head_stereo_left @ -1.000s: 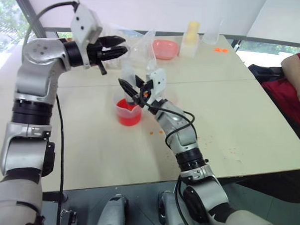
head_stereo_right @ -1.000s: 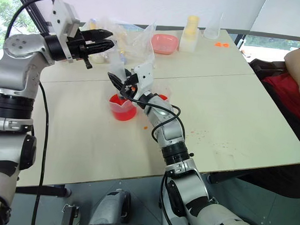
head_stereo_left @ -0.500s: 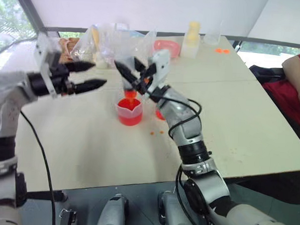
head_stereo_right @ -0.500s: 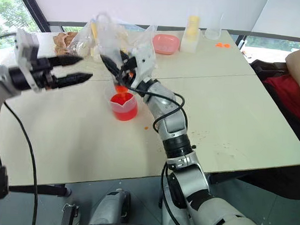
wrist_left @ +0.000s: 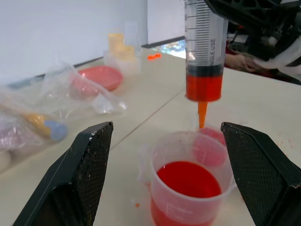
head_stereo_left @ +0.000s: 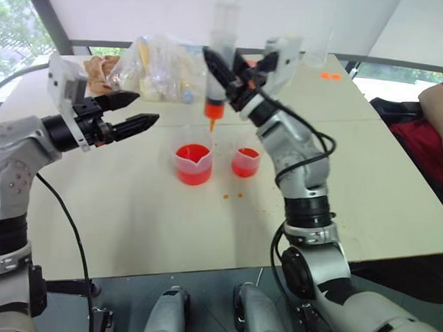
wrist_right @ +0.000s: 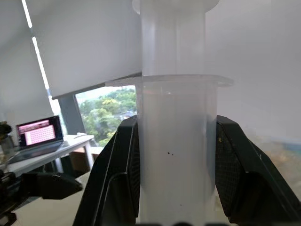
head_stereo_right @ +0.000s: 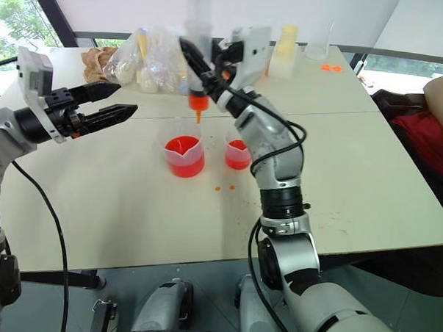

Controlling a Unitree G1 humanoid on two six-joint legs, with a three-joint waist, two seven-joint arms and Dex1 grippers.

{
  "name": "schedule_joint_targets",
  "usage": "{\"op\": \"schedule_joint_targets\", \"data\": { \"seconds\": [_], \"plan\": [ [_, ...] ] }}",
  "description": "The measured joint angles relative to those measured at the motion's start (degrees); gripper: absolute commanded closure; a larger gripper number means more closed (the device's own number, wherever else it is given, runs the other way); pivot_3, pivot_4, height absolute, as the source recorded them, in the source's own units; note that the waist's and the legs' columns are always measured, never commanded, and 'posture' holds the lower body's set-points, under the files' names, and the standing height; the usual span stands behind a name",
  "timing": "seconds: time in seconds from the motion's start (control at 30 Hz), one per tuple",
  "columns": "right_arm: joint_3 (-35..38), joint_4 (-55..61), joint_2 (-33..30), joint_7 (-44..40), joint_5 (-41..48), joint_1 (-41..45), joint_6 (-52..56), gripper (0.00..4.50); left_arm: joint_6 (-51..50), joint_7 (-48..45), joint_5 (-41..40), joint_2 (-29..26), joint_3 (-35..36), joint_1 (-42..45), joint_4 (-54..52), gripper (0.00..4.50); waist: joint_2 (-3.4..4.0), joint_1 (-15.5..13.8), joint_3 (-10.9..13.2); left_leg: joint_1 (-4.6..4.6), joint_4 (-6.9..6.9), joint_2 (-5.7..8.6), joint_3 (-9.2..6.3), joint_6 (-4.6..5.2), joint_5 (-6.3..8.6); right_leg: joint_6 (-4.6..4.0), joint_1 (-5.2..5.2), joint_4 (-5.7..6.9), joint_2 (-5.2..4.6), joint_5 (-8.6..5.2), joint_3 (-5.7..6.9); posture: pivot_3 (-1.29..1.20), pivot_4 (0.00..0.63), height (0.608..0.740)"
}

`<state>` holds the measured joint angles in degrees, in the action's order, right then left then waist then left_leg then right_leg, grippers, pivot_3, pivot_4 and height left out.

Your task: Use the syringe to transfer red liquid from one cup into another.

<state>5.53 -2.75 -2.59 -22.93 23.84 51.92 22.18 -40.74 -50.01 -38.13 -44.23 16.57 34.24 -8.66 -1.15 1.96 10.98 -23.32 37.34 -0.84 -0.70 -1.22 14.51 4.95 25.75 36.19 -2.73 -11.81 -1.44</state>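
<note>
Beige tabletop (head_stereo_left: 130, 228) spreads out ahead, speckled with a few orange drops (head_stereo_left: 227, 196) near its middle. Just beyond those drops stand two clear cups side by side, close together but apart: the wide beaker (head_stereo_left: 191, 163) toward 11 o'clock, holding red liquid (wrist_left: 188, 179) in its lower part, and the narrow cup (head_stereo_left: 245, 161) toward 12 o'clock, also red at the bottom. At 9 o'clock from the beaker, the left gripper (head_stereo_left: 133, 112) hangs level above the table with its two black fingers spread wide apart, holding nothing and pointing toward the cups. Above the gap between the two cups, the right gripper (head_stereo_left: 224, 72) has its fingers clamped on the syringe (head_stereo_left: 218, 81), which stands upright in the air, well clear of both rims, orange tip down. The left wrist view shows red liquid filling the lowest part of its barrel under a dark plunger seal. Farther back, at 11 o'clock, lie clear plastic bags (head_stereo_left: 156, 60). At the far edge, around 12 to 1 o'clock, sit a pink dish (wrist_left: 98, 76), a pale yellow bottle (head_stereo_right: 284, 45) and a clear flask (head_stereo_right: 316, 41). A person's red sleeve (head_stereo_left: 437, 102) shows at 3 o'clock.
</note>
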Motion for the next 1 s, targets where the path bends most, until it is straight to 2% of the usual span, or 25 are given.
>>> {"op": "schedule_joint_targets", "data": {
  "seconds": [0.13,0.3,0.6,0.73,1.0],
  "plan": [
    [2.38,5.51,-4.89,1.62,0.21,-4.23,3.17,3.03,2.59,-0.84,1.68,2.09,-3.93,3.31,4.08,0.65,-0.01,0.19,0.00,0.01,-0.01,-0.01,0.02,0.00,0.00,0.00,-0.01,-0.01,0.04,0.00,-0.01,0.00,0.150,0.740],
    [2.49,6.61,-6.12,3.24,-0.32,-9.44,3.97,3.03,6.45,-3.98,4.03,4.58,-8.62,9.22,10.05,0.65,0.01,0.65,0.01,0.04,-0.02,-0.03,0.05,0.01,0.00,0.00,0.01,0.01,0.08,0.00,-0.04,0.00,0.150,0.740],
    [-0.25,5.26,-4.52,4.38,-1.88,-10.18,0.50,3.03,22.63,-6.11,11.32,17.28,-13.28,32.20,30.51,0.65,0.00,0.16,0.00,-0.03,0.03,0.03,0.07,0.01,0.00,0.02,-0.02,-0.07,0.04,0.00,-0.05,0.00,0.150,0.740],
    [-0.37,4.71,-4.51,4.51,-2.36,-10.63,-0.74,3.03,32.09,-4.84,15.92,21.36,-13.53,39.54,44.20,0.65,0.00,0.24,0.00,-0.01,0.02,0.03,0.06,0.02,-0.01,0.02,-0.01,-0.06,0.06,0.00,-0.04,0.00,0.150,0.740],
    [-1.46,4.71,-3.78,4.88,-3.49,-11.63,-2.42,3.03,41.36,-7.38,20.59,25.39,-14.26,43.34,56.86,0.65,0.00,0.54,0.01,-0.01,-0.02,0.02,0.05,0.03,0.00,0.02,0.01,-0.06,0.08,0.00,-0.04,0.00,0.150,0.740]
  ]
}}
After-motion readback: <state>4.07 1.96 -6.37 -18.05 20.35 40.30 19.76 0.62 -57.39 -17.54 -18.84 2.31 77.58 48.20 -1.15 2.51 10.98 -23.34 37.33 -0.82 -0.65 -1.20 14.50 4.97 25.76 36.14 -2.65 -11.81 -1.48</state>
